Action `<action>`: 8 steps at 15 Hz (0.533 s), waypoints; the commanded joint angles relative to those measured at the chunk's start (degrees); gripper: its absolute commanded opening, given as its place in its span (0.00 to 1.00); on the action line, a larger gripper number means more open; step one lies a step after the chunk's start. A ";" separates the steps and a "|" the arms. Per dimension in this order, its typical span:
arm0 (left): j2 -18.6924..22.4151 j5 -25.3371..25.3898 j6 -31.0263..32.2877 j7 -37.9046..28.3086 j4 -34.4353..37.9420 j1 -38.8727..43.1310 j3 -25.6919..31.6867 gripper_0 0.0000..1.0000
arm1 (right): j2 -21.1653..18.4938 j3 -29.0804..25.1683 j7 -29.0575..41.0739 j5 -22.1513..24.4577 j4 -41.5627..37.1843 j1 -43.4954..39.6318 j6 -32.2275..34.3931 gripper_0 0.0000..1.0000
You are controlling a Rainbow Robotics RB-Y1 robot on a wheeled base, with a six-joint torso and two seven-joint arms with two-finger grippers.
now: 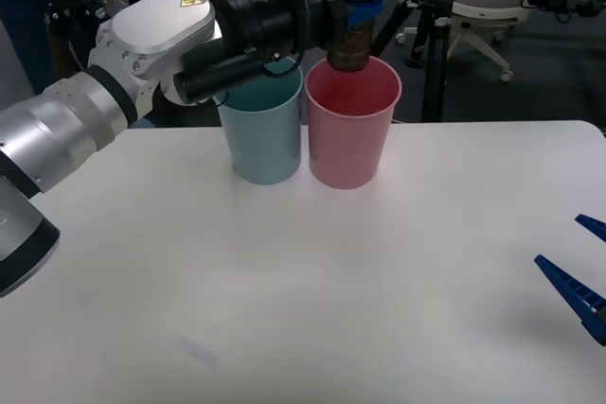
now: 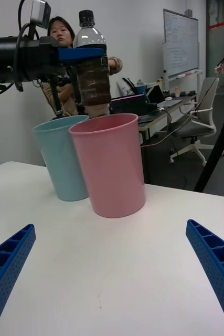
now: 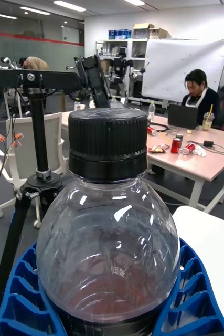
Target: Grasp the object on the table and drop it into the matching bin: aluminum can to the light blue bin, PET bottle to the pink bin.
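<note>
Two bins stand together on the table (image 1: 454,234); the left gripper (image 1: 355,18), arm stretched forward, clamps the bottle (image 1: 355,26) upright above the pink bin (image 1: 351,125), beside the blue bin (image 1: 262,134). Right wrist view: right gripper (image 2: 112,273) spread wide, well above the table. Left wrist view: fingers (image 3: 22,299) hug the bottle, its lower half hidden.
</note>
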State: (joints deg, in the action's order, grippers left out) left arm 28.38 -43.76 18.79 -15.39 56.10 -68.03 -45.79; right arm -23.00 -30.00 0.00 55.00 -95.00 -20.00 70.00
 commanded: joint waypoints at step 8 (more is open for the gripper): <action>-0.95 0.17 -0.07 -2.01 -0.73 0.00 0.00 0.46 | 0.00 0.00 0.00 0.00 0.00 0.00 0.00 1.00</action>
State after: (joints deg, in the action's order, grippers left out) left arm 27.42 -43.66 18.74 -17.20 55.36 -68.03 -45.79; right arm -23.00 -30.00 0.00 55.00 -95.00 -20.00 70.00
